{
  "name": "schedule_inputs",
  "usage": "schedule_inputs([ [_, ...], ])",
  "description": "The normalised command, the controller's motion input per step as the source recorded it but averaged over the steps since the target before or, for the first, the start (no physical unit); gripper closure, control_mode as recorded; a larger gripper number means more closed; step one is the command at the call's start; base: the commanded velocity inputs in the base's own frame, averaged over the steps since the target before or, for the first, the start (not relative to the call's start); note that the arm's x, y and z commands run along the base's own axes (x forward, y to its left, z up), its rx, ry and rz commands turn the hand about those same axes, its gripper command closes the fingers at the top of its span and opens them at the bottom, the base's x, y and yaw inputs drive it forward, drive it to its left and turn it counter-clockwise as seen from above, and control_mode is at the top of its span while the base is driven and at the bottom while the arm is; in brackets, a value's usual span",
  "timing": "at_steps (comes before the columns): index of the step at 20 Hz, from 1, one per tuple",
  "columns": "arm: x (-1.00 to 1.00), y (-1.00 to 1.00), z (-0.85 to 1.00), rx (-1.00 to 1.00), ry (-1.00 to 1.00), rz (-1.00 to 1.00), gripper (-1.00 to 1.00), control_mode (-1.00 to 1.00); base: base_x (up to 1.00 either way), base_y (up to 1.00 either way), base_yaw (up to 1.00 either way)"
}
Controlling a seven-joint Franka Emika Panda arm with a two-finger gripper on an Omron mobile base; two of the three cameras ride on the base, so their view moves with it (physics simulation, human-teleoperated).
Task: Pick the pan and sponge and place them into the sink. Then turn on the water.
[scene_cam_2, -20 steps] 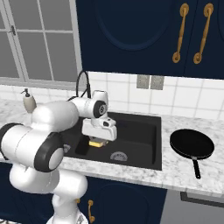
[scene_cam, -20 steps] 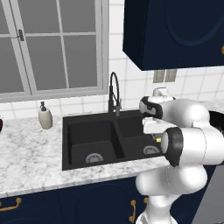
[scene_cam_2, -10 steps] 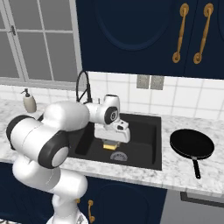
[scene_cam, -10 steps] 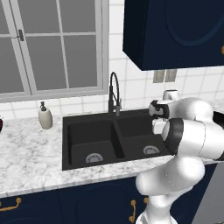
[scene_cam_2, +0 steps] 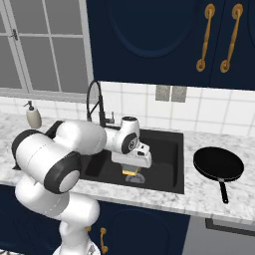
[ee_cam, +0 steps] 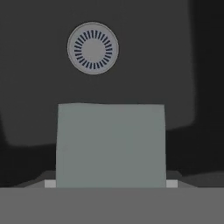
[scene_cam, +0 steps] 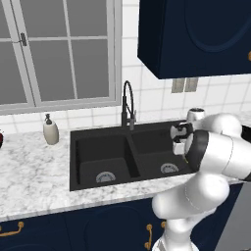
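A white robot arm with dark joints was seen reaching over the large matte black double-basin sink point(scene_cam_2: 164, 187), its two-finger gripper point(scene_cam_2: 132, 173) held above the right basin. Between the widely parted jaws, a small flat rectangular sponge point(scene_cam_2: 131, 172), yellow with a dark grey-green top layer, was gripped; in the hand view its grey-green face point(ee_cam: 111, 145) was seen close up, with the round silver drain point(ee_cam: 92, 48) of that basin beyond it. The step in hand was judged to be the carrying of the sponge to the right, and the next move was judged to call for the sponge to be kept gripped and carried on toward the pan. To the right of the sink, on the marbled counter, the round, shallow, all-black pan point(scene_cam_2: 218, 165) was left to be fetched. Behind the sink, a black arched spring faucet point(scene_cam: 127, 105) was shown, with no water running.
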Motion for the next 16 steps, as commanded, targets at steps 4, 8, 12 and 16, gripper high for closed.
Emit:
schedule_inputs([
  [4,0.39,0.0,-0.26,0.0,0.01,0.0,1.0,-1.0,0.0,0.0,0.0],
  [8,0.31,-0.04,-0.41,0.0,0.0,0.0,1.0,-1.0,0.0,0.0,0.0],
  [12,0.25,0.0,-0.42,0.0,0.0,0.0,1.0,-1.0,0.0,0.0,0.0],
  [16,0.15,0.0,-0.35,0.0,0.0,0.0,1.0,-1.0,0.0,0.0,0.0],
])
